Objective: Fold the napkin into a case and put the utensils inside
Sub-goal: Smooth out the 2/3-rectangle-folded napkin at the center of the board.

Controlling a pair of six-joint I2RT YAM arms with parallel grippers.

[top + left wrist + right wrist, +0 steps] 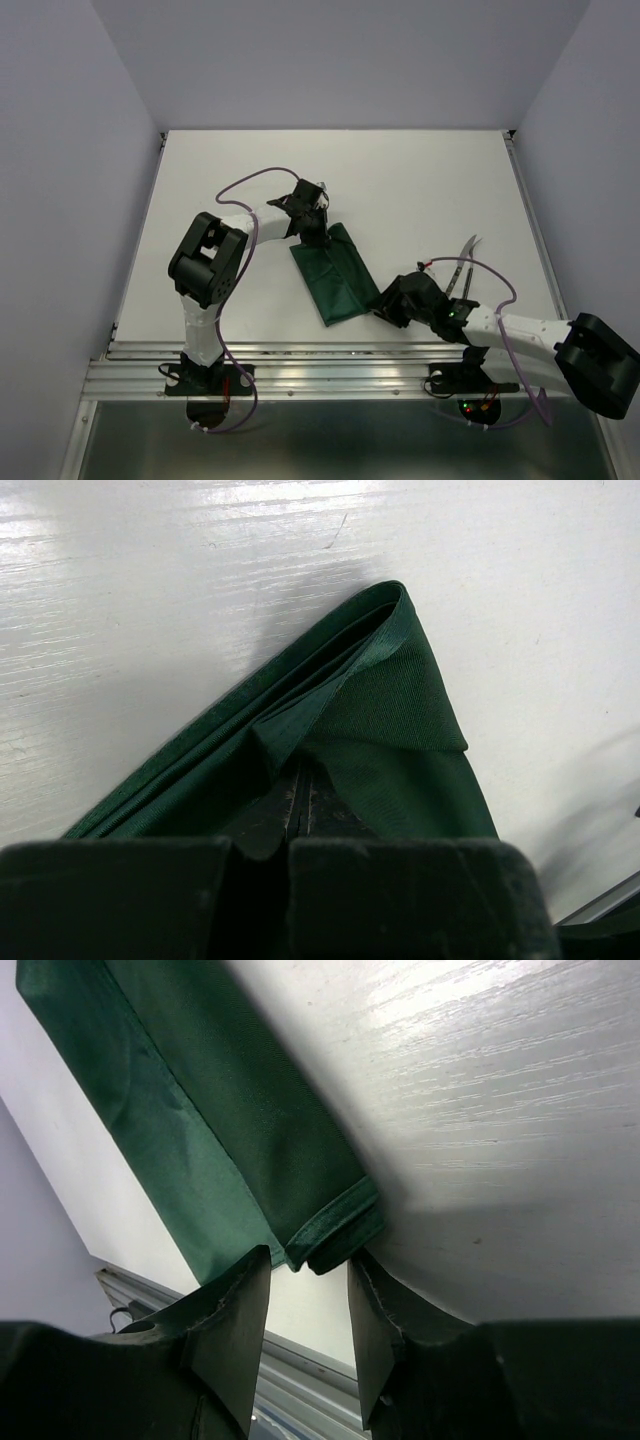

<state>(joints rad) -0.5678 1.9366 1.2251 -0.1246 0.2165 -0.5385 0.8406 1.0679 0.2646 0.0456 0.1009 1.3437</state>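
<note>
White table (pixel 420 180) surrounds napkin (pixel 335 275); left tool (pixel 300 805) seemingly pinches its corner, right tool (pixel 305 1270) gapes astride edge.

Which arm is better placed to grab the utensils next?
Right: the utensils lie beside it and the right gripper is open; the left gripper is farther away, shut on the napkin.

My right gripper (pixel 306 1278) has its fingers parted, and the napkin (pixel 200 1130) pokes its folded corner (layered hems showing) right at the gap, over the white table (pixel 500 1110).
</note>
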